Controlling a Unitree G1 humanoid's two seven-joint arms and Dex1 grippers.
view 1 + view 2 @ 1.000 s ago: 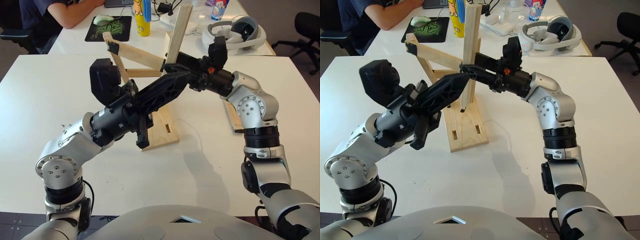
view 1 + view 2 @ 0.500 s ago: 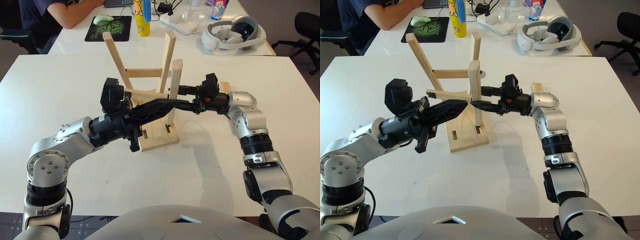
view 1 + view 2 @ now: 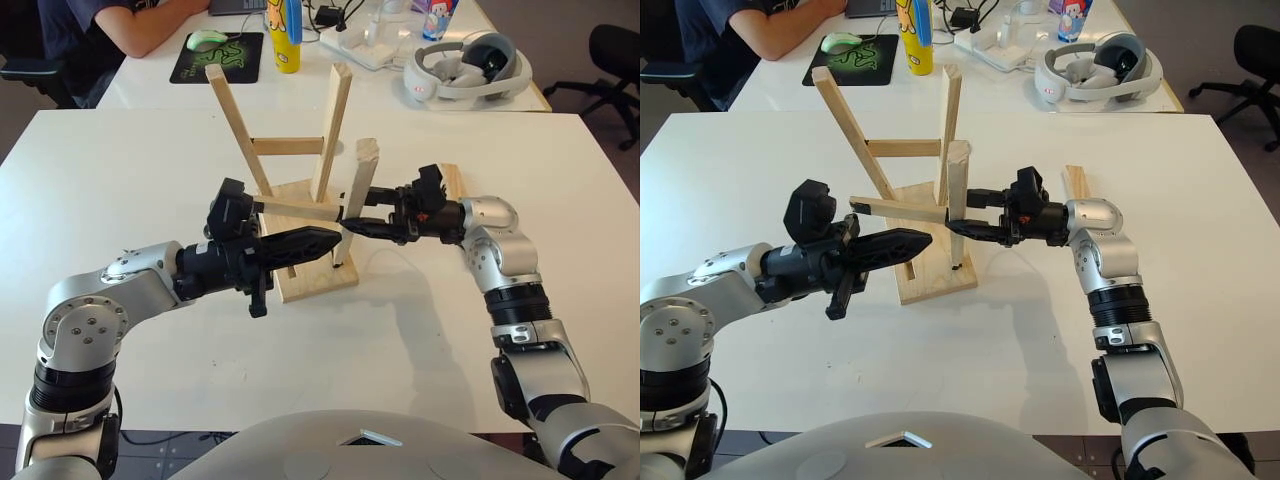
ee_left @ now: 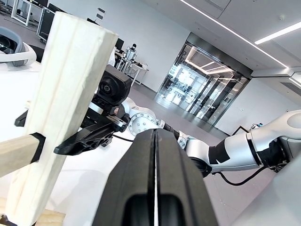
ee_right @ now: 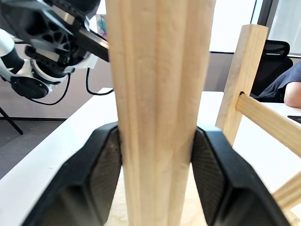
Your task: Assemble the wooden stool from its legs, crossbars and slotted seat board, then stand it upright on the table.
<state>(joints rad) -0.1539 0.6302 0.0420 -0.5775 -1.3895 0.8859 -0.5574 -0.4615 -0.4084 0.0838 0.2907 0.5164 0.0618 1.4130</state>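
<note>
Clamping a third leg (image 3: 357, 195) about midway up its length, the right tool (image 3: 352, 212) has one finger on each side of the wood. In the right wrist view the leg (image 5: 160, 94) stands between the two dark pads (image 5: 101, 174), which press against its sides. This leg is close to upright, leaning a little, with its foot at the near right slot of the slotted seat board (image 3: 325, 275). Whether the foot is seated in the slot cannot be told.

The seat board lies flat on the white worktop (image 3: 120, 180), about at its middle. Two more legs rise from the board's far side: the left far leg (image 3: 240, 130) leans out to the left, and the right far leg (image 3: 332, 125) leans slightly right. An upper crossbar (image 3: 288, 146) joins them roughly halfway up. A lower crossbar (image 3: 300, 210) runs nearly level from its free left end to the held leg and meets the held leg's side.

The left tool (image 3: 336, 237) has its fingers (image 4: 141, 188) pressed together with nothing between them. It points at the held leg from the left, just under the lower crossbar, with its tip close beside the right tool's lower finger.

A loose wooden piece (image 3: 453, 180) lies flat on the worktop behind the right forearm. On the worktop beyond are a headset (image 3: 465, 65), a yellow bottle (image 3: 285, 35) and a mouse pad (image 3: 215, 55).
</note>
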